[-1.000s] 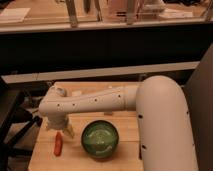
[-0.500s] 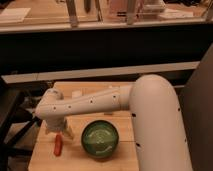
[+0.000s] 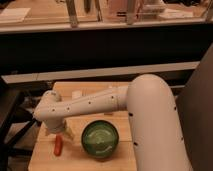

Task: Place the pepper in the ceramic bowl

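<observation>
Wooden table (image 3: 44, 163) below a dim counter (image 3: 100, 25): the pepper (image 3: 58, 145) lies flat near its left edge, just beside the bowl (image 3: 100, 140) but apart from it. The gripper (image 3: 64, 132) hangs just above the pepper. I cannot tell how far open it is, though it appears to hold nothing. It should probably come straight down, centred across the pepper's narrow middle, and get a firm hold before lifting towards the bowl.

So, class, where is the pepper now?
In the camera view the pepper lies on the table, left of the ceramic bowl, with the claw just above.
</observation>
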Robot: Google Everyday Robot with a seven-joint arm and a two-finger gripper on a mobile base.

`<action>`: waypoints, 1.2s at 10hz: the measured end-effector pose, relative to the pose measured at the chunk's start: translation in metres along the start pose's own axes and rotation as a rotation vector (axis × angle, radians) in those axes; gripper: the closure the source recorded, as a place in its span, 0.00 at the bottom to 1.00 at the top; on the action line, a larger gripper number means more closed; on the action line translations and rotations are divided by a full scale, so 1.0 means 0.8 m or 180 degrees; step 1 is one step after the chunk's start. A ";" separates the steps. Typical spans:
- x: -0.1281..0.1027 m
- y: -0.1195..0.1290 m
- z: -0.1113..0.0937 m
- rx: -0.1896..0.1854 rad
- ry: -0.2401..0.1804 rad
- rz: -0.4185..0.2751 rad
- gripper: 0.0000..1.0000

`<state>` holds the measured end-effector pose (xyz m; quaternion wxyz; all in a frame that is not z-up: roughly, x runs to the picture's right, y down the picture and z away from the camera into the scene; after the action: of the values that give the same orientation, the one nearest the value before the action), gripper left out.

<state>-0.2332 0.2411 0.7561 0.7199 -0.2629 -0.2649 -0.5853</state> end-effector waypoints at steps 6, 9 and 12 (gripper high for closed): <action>-0.005 0.002 0.008 -0.0050 0.0028 -0.0106 0.20; -0.008 0.005 0.012 -0.0078 0.0043 -0.0207 0.20; -0.011 0.006 0.015 -0.0105 0.0047 -0.0268 0.20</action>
<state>-0.2306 0.2564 0.7587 0.6921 -0.2589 -0.2607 -0.6213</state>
